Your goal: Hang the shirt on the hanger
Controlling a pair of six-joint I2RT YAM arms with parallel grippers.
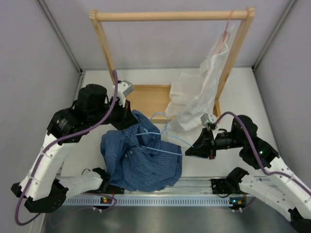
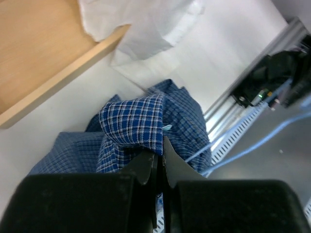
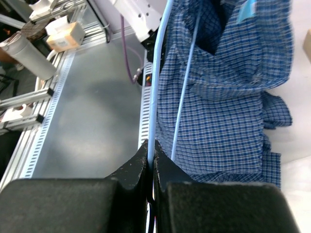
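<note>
Left tool (image 2: 158, 145) tight on a fold of soft checked shirt (image 2: 131, 121) — right tool (image 3: 150, 153) tight on thin wire hanger (image 3: 154, 97)

In the top view the left end of the hanger (image 1: 160, 144) is buried under the bunched shirt (image 1: 141, 160), whose collar and sleeves cannot be told apart in the heap. The right wrist view cuts the hanger off at its top edge, and the left gripper (image 2: 159, 150) hides how far the cloth reaches between its fingers.
</note>
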